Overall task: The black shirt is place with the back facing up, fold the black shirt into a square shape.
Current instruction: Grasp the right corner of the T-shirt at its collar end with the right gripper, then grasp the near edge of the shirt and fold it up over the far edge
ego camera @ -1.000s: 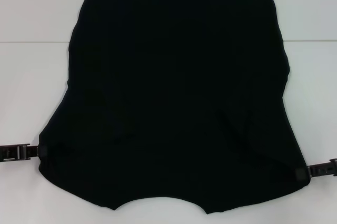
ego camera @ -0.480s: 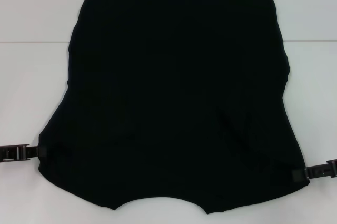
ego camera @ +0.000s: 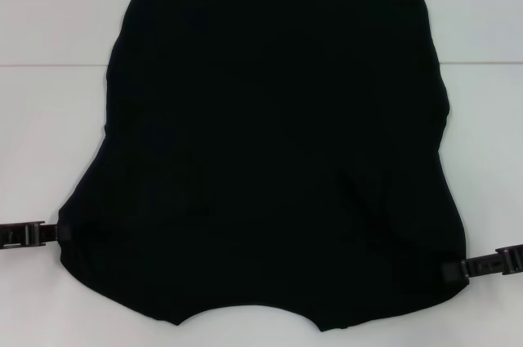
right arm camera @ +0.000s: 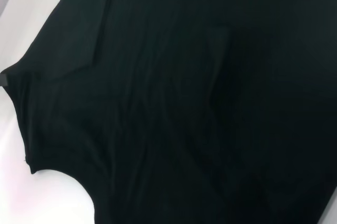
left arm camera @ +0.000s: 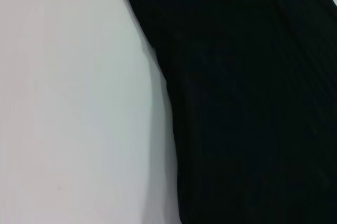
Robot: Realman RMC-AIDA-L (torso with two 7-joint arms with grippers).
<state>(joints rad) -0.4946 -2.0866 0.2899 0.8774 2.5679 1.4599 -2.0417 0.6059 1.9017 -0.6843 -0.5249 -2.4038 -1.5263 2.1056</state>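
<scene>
At least one shirt corner is pinched shut: left gripper [ego camera: 59, 234] holds & right gripper [ego camera: 454, 269], can't tell if clamped, is at a near-side corner of the black shirt [ego camera: 278, 143], spread on the white table [ego camera: 49, 118]. Make sure right gripper is closed, then lift both evenly, carry fwd w/ cloth taut.

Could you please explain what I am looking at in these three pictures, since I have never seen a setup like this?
This is a two-armed robot working on a white table. The wide picture comes from a camera on its head, looking down. The large dark shape is the black shirt, spread flat with its plain side up. At the shirt's near corners you see the arms' tips: the left gripper at one sleeve edge and the right gripper at the other, each reaching in from the side to the cloth's edge. The left one is clamped on the fabric; whether the right one is cannot be told. The other two pictures come from cameras on each wrist; they show only shirt fabric and table up close.
</scene>
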